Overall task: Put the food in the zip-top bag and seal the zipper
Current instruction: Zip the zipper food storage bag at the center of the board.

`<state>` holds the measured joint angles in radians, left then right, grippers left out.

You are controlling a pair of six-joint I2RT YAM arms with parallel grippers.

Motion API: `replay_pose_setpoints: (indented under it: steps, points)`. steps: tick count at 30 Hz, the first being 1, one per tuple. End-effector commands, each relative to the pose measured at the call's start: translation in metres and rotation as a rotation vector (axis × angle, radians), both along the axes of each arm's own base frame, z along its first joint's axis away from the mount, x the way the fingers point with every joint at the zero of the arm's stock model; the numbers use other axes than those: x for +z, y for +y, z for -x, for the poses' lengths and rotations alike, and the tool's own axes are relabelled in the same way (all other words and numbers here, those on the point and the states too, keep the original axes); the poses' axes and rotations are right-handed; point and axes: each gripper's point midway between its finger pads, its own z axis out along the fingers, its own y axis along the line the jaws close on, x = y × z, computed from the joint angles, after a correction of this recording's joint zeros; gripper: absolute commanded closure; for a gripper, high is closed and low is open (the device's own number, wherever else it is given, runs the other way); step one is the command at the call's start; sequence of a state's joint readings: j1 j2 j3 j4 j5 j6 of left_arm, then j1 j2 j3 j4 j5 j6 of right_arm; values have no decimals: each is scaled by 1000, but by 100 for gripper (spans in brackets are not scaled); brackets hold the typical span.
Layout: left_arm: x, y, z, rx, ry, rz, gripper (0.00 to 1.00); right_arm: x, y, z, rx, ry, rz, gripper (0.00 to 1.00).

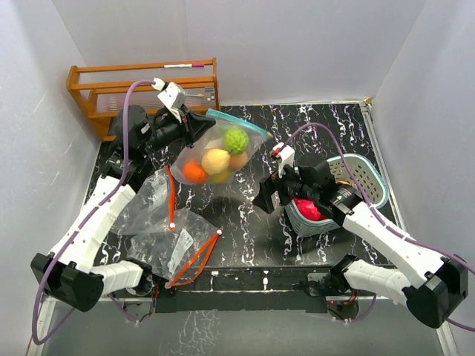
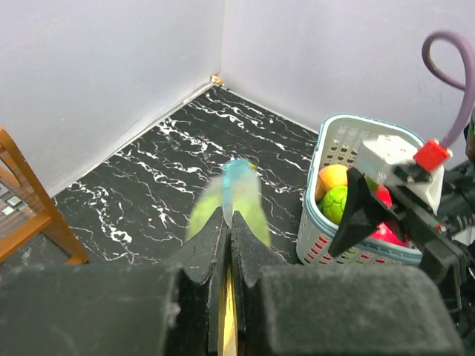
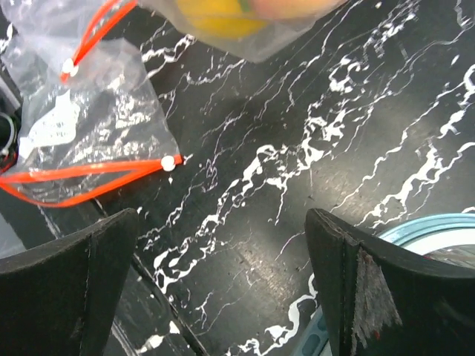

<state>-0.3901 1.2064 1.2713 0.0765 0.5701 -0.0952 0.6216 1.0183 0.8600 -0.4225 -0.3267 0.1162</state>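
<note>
Risk of spillage: clear zip-top plastic bag point(image 1: 223, 152) holding green, peach and orange toy fruits point(image 1: 217, 159) hangs by one corner pinched in the closed left gripper point(image 2: 231, 222), unsupported by the right gripper point(image 3: 223, 215), spread empty nearby.

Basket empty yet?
Not empty: the basket holds an orange piece, a green piece and a red piece of food.

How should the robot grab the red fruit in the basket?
Pinch its round upper sides, coming straight down from above: the red fruit sits low inside the basket, whose walls block any sideways approach. The open right hand is closest.
</note>
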Motion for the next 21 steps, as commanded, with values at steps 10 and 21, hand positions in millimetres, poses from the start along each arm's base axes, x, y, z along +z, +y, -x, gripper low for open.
replay_pose_setpoints:
  steps: [10,21]
  points:
    - [-9,-4,35,-127,-65,8,100,175,2,-47,-174,-301,-205,2]
    - [-19,-18,61,-323,-60,-6,100,158,41,-53,99,-395,-139,1]
